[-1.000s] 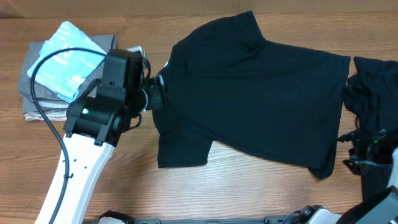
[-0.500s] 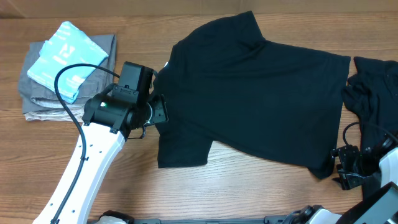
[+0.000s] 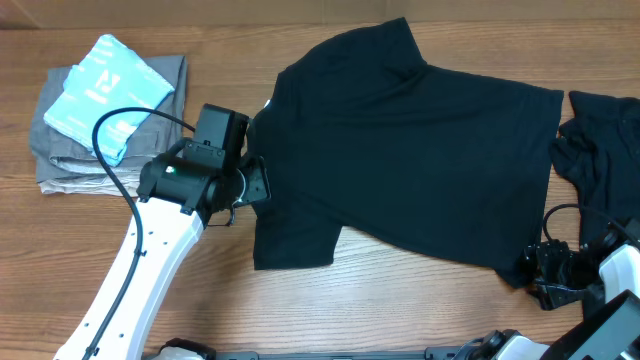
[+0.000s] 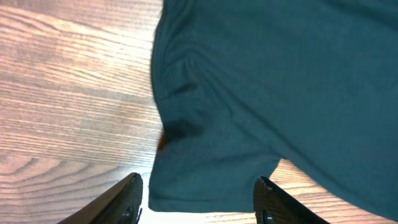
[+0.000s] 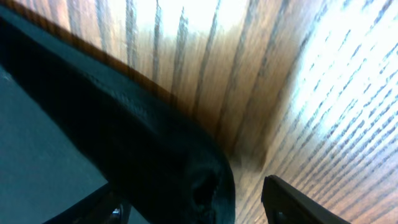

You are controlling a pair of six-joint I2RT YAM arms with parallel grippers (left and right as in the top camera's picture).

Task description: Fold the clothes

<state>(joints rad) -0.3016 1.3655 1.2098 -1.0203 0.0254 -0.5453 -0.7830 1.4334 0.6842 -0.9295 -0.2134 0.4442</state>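
Observation:
A black T-shirt [image 3: 410,150] lies spread flat across the middle of the wooden table. My left gripper [image 3: 256,181] is at the shirt's left sleeve. In the left wrist view its jaws [image 4: 199,200] are open, with the sleeve [image 4: 211,168] lying between and below the fingertips. My right gripper [image 3: 532,268] is at the shirt's near right corner. In the right wrist view its jaws [image 5: 199,205] are open, with the shirt's hem corner [image 5: 155,162] between the fingers. Neither gripper grips the cloth.
A folded grey garment [image 3: 60,165] with a light blue folded item [image 3: 105,85] on top sits at the far left. A crumpled black garment [image 3: 600,160] lies at the right edge, beside the right arm. Bare wood shows along the front.
My left arm lowered over the sleeve, then barely moved. My right gripper moved left along the table to the shirt's near right corner.

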